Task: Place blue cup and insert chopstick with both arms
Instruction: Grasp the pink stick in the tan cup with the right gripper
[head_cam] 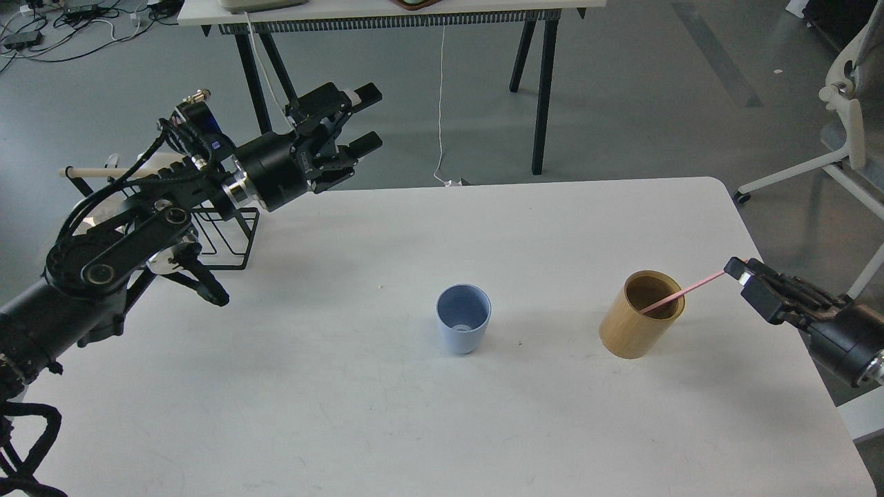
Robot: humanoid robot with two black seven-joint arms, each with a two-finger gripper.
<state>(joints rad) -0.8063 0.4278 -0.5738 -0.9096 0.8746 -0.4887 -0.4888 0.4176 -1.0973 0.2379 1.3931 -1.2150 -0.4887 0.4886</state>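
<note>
Gripping the upper end of the pink chopstick (684,292), my right gripper (736,269) has its fingers closed on the stick out past the right side of the tan wooden cup (641,314), high over the table's right edge, with my right forearm running back and down toward the lower right. The stick slants down to the left from my fingers, and its lower end sits inside the wooden cup, resting across the rim. My left gripper (369,119) hangs in the air far to the upper left of that cup, beyond the table's back edge, its two fingers spread apart and holding nothing, the wrist angled up and to the right from a bent elbow. The blue cup (463,319) stands upright and open-mouthed on the white table (387,414) just left of the wooden cup, clear of both grippers. A black wire rack (228,238) with a pale dowel sits behind my left arm.
</note>
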